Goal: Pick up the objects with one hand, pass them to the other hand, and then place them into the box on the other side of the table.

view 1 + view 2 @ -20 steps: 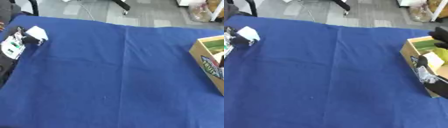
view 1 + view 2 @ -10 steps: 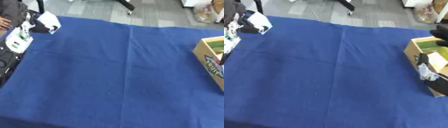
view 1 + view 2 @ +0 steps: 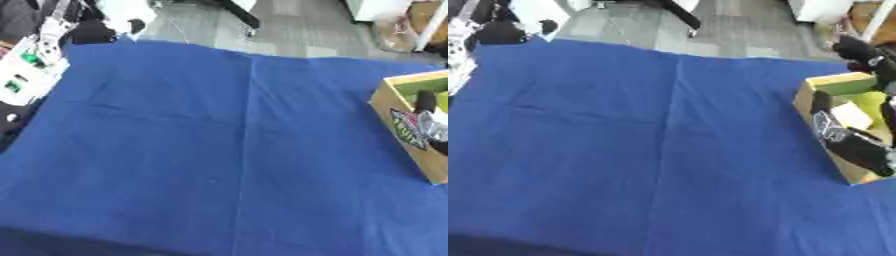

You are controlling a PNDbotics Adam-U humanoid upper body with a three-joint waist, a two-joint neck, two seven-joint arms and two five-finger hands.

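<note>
Counter: we see a blue cloth (image 3: 219,150) covering it.
Box: right edge (image 3: 833,150), already holding items.
Left hand: upper left (image 3: 83,30), carrying a white object (image 3: 122,10); fingers unclear to us.
Right hand: at the box (image 3: 868,52), fingers unclear.
Risk: we judge the object could slip during handover.

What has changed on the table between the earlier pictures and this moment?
The left robot hand has lifted the white object from the left edge of the blue cloth up and away toward the far left corner, holding it throughout. The cardboard box on the right stays where it was, with the right robot hand still at it. The whole view has also shifted, so the camera has moved.
</note>
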